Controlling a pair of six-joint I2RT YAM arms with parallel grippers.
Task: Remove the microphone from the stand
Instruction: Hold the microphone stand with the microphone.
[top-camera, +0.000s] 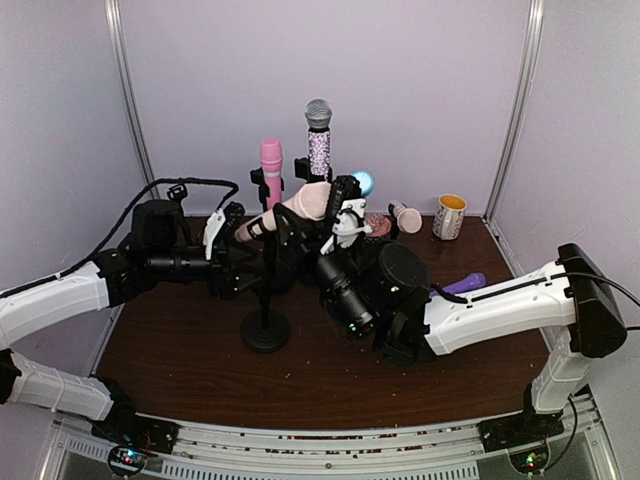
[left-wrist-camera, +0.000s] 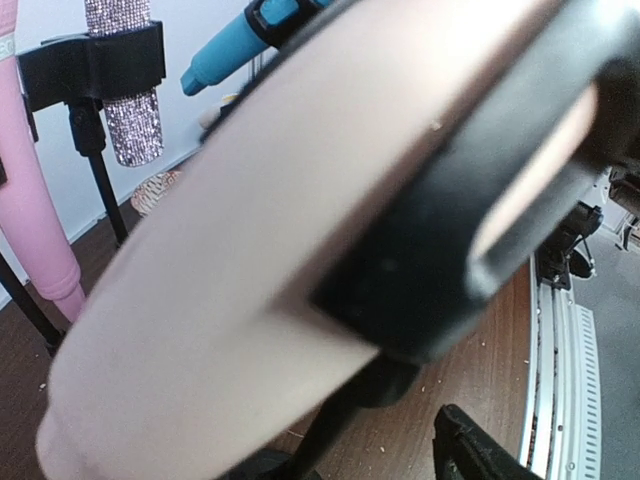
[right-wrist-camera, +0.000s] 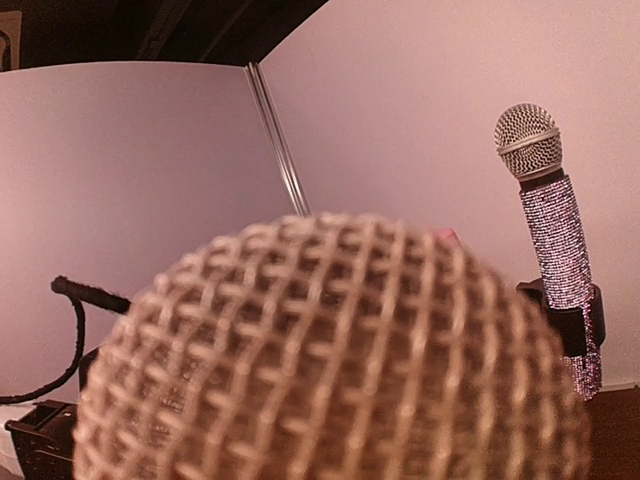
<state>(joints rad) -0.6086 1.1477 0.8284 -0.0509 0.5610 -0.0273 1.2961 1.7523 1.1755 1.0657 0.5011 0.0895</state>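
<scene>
A beige microphone (top-camera: 300, 205) lies tilted in the black clip (left-wrist-camera: 430, 270) of a black stand (top-camera: 265, 332) at the table's middle. Its mesh head (right-wrist-camera: 330, 370) fills the right wrist view, and its smooth body (left-wrist-camera: 230, 280) fills the left wrist view. My right gripper (top-camera: 345, 218) is shut on the head end. My left gripper (top-camera: 232, 235) stands open around the tail end, with one black fingertip (left-wrist-camera: 470, 450) showing low beside the stand's pole.
Behind stand a glitter microphone (top-camera: 319, 140) and a pink one (top-camera: 271, 170), each on its own stand. A blue microphone (top-camera: 362, 182), a small pale one (top-camera: 405, 215), a mug (top-camera: 449, 215) and a purple object (top-camera: 465, 285) are at the back right.
</scene>
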